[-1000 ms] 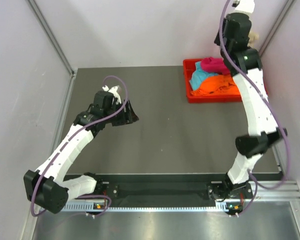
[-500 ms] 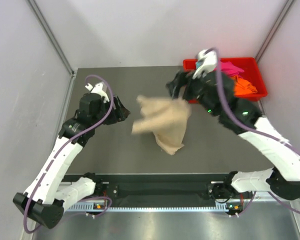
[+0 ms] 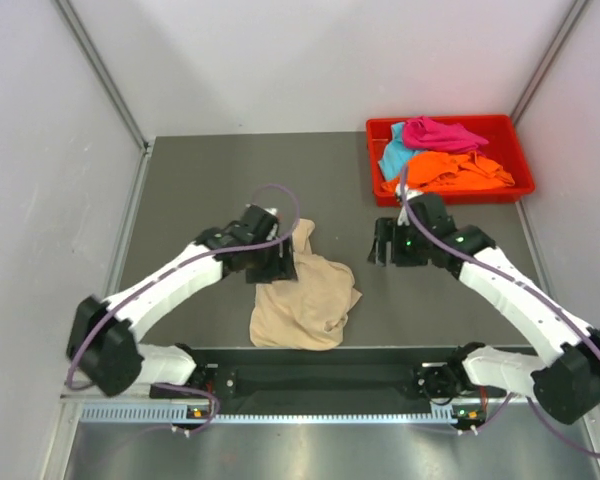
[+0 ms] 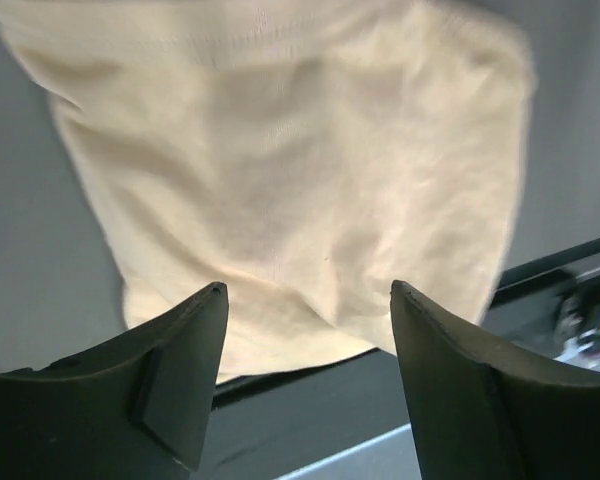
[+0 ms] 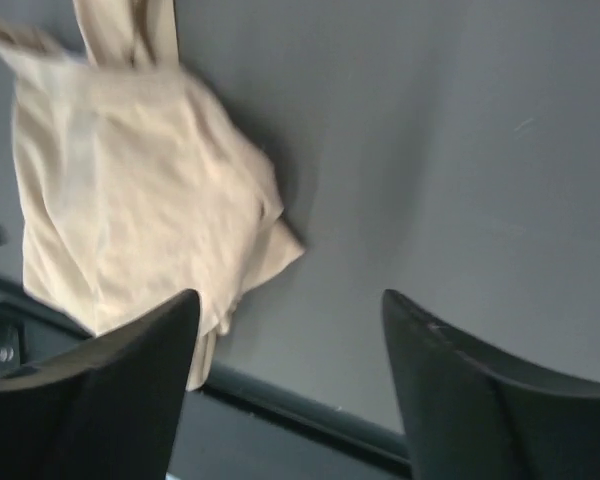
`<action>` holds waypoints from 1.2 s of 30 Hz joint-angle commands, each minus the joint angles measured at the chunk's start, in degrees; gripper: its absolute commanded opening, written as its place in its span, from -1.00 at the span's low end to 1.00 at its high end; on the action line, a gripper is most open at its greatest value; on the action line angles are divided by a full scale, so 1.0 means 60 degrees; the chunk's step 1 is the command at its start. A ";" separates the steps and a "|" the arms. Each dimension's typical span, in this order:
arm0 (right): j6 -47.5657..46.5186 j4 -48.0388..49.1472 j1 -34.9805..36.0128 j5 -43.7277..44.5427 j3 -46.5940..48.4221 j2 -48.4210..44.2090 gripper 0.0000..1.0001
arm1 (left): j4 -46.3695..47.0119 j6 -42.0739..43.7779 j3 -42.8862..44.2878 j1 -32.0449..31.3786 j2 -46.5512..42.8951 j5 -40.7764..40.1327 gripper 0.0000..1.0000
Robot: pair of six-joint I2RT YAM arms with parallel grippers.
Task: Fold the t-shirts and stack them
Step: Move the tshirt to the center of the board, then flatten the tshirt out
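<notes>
Handle the beige t-shirt, crumpled at the near middle of the bench, as light, limp, easily bunched cloth, pinching a hem corner, with left pincer above it and right pincer rightward both apart, empty.

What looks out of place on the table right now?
The beige shirt lies crumpled, not spread flat, its near edge reaching the front edge of the table. The left gripper and right gripper are open, holding nothing. The pink shirt, teal shirt and orange shirt sit heaped in the red tray.
</notes>
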 commanded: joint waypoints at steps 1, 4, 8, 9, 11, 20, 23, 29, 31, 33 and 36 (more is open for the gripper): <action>0.0035 0.0920 0.0068 -0.2065 -0.1054 0.0812 0.54 | 0.0042 -0.0361 0.0052 -0.0381 0.1287 -0.0578 0.43; -0.0256 0.1827 0.0111 -0.2618 -0.1247 0.1309 0.68 | 0.0438 0.0063 0.0330 -0.0177 0.2021 -0.1455 0.45; -0.1017 0.2825 0.0199 -0.3236 -0.0473 0.2670 0.84 | 0.1110 0.0108 0.0419 0.1140 0.2420 -0.0728 0.44; -0.1208 0.2797 0.0228 -0.3266 -0.0152 0.3050 0.86 | 0.1330 0.0108 0.0259 0.1810 0.2493 -0.0378 0.44; -0.1750 0.2680 0.0243 -0.3441 0.0830 0.4120 0.88 | 0.1799 0.0254 0.0170 0.2400 0.2756 0.0371 0.43; -0.2996 0.1919 0.0653 -0.4716 0.3732 0.7388 0.61 | 0.3030 0.0680 0.0082 0.2959 0.4045 0.2276 0.37; -0.3070 0.1918 0.0785 -0.4921 0.3952 0.7873 0.54 | 0.3207 0.0650 -0.0050 0.2974 0.4222 0.2219 0.35; -0.2968 0.2151 0.0947 -0.5419 0.4026 0.8561 0.35 | 0.3309 0.0724 0.0052 0.3208 0.4368 0.1999 0.16; -0.2808 0.2196 0.0946 -0.5187 0.4026 0.8591 0.13 | 0.3411 0.0723 0.0154 0.3252 0.4471 0.1999 -0.01; -0.2690 0.2342 0.0932 -0.5025 0.4012 0.8431 -0.17 | 0.3397 0.0753 0.0373 0.3282 0.4558 0.1955 -0.22; -0.2383 0.2227 0.0903 -0.4033 0.4201 0.7950 -0.95 | 0.3178 0.0753 0.0855 0.3311 0.4428 0.1721 -0.80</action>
